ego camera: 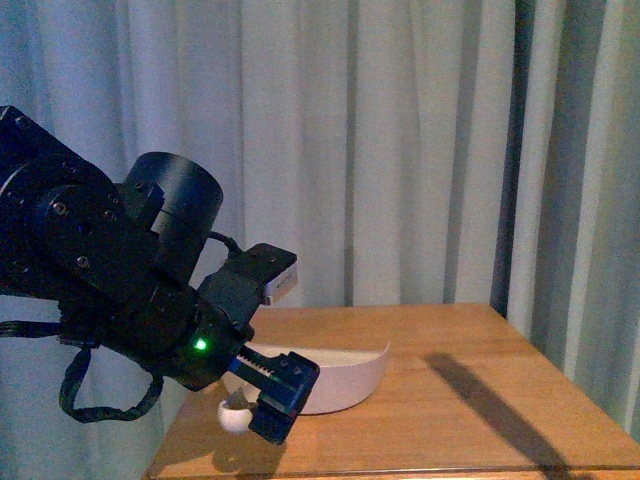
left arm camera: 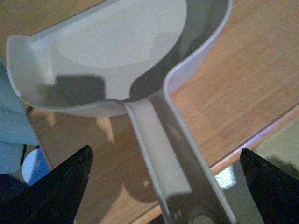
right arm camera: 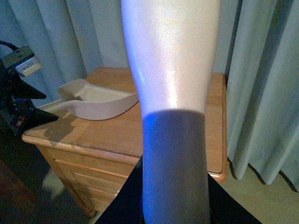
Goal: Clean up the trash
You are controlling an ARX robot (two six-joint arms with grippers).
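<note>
The trash is out of view in every frame. A pale dustpan [ego camera: 345, 378] lies on the wooden table [ego camera: 450, 350], its pan empty in the left wrist view. My left gripper [ego camera: 278, 392] is open at the table's front left corner. Its dark fingers [left arm camera: 70, 184] stand wide on either side of the dustpan's handle [left arm camera: 159, 154] without touching it. My right gripper [right arm camera: 173, 198] is shut on the brush [right arm camera: 170, 70], whose pale handle fills the middle of the right wrist view. The dustpan [right arm camera: 96, 103] and left gripper [right arm camera: 21, 109] show beyond it.
Pale curtains [ego camera: 380, 150] hang close behind the table and down its right side. The table is a wooden cabinet [right arm camera: 93, 163] with drawers. A long shadow [ego camera: 490, 400] crosses its right half. Floor [right arm camera: 261, 200] shows past the cabinet's right edge.
</note>
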